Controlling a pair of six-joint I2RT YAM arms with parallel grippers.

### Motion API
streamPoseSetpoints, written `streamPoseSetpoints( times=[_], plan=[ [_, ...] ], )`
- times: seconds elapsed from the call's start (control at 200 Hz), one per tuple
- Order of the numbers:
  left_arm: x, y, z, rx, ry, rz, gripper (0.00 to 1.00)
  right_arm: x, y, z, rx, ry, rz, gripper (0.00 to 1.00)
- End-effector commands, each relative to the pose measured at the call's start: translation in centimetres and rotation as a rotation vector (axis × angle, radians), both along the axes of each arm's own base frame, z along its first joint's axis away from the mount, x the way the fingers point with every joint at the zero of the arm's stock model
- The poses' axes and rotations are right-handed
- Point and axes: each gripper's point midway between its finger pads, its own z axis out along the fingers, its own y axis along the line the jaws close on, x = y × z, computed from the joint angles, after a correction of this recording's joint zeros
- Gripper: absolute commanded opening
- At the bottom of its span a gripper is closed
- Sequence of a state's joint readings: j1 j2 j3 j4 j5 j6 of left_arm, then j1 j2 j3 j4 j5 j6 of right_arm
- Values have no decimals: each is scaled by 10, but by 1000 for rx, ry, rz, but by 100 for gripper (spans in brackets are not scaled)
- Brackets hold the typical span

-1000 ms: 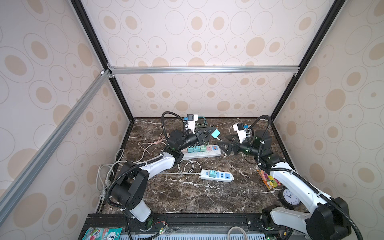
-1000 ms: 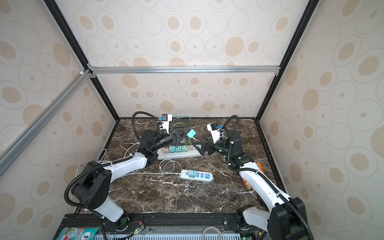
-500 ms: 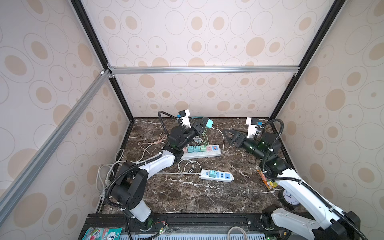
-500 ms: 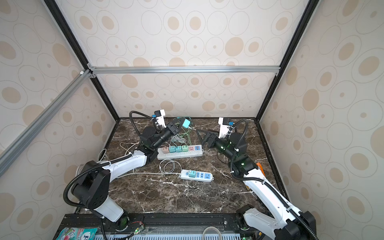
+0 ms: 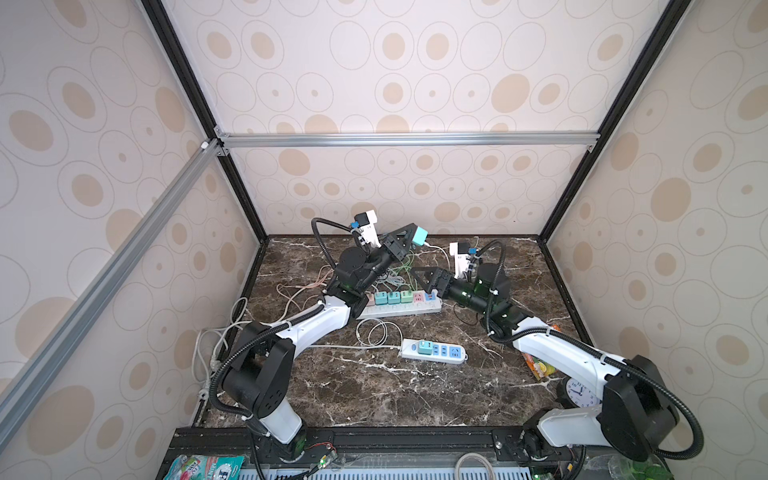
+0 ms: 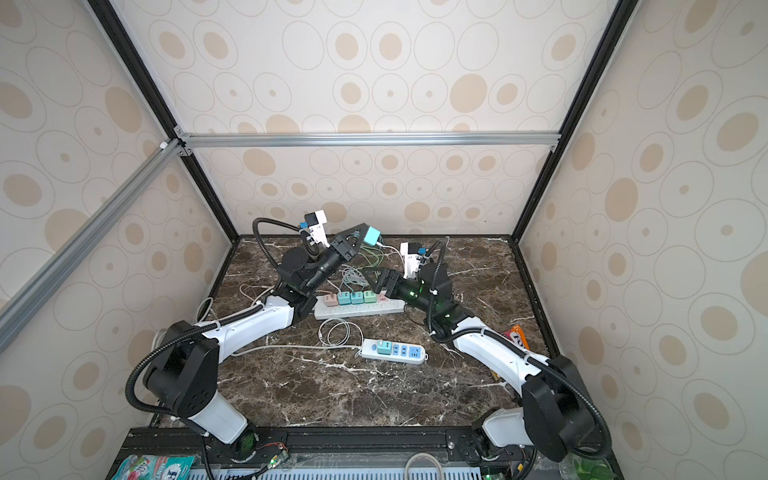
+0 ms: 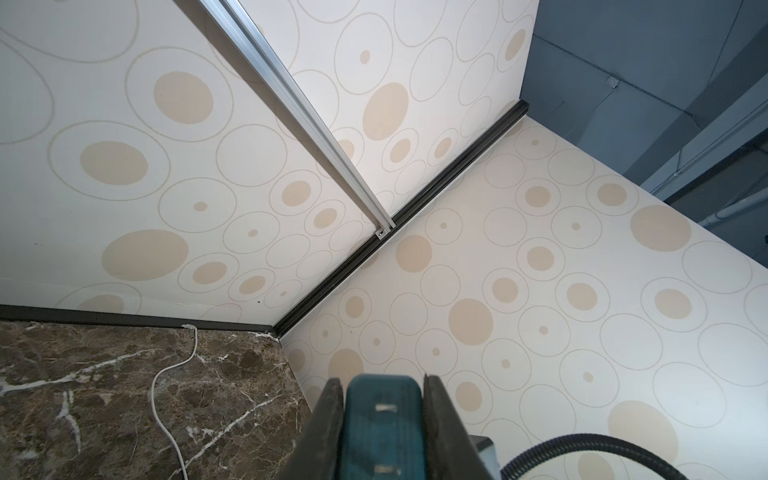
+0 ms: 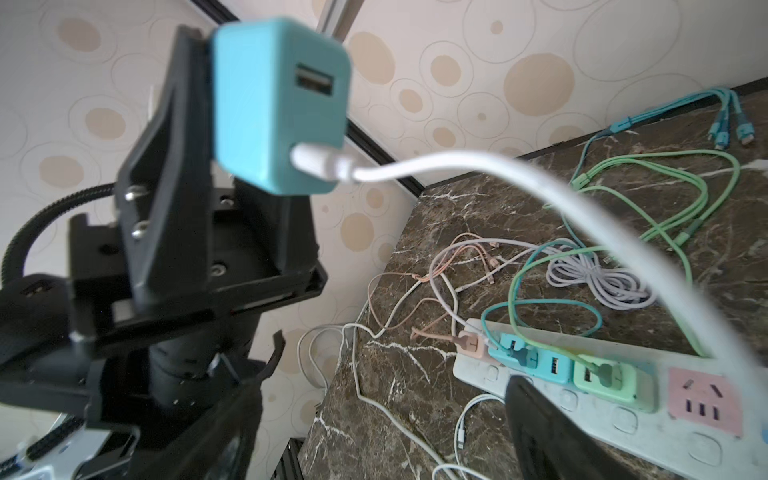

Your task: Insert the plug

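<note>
The left end effector [image 5: 413, 239] is pinching the teal plug [image 5: 421, 236] above the desk [image 5: 374, 395], behind the power strip [image 5: 399, 306], while the right end effector [image 5: 420, 276] is hovering spread and empty just above that strip.

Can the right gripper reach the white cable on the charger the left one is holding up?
Probably yes: the right gripper stands open close by the teal charger, and the white cable arcs free through the air toward it, nothing between.
</note>
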State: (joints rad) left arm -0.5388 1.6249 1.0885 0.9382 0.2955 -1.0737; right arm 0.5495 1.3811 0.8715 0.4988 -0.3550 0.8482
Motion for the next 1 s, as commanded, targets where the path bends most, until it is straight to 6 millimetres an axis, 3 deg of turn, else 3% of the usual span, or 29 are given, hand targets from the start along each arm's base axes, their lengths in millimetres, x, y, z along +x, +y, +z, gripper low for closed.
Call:
streamPoseSetpoints(
  times=[0.0,0.28,0.45,0.69,0.855,0.995],
  plan=[
    [-13,10,30,-81,-65,-28,0,11,1,29,108,-37,-35,92],
    [-25,20,27,-149,-49,-78,0,34,-18,33,234,10,-76,93],
    [-29,21,23,-149,-38,-100,0,37,-17,45,282,-47,-48,91],
    [-28,23,18,-151,-20,-129,0,11,-1,85,260,-228,126,86],
    [-23,41,15,-168,-13,-97,0,4,-1,84,229,-251,147,87],
    [-28,35,16,-174,-16,-148,0,7,7,89,251,-220,187,86]
  ],
)
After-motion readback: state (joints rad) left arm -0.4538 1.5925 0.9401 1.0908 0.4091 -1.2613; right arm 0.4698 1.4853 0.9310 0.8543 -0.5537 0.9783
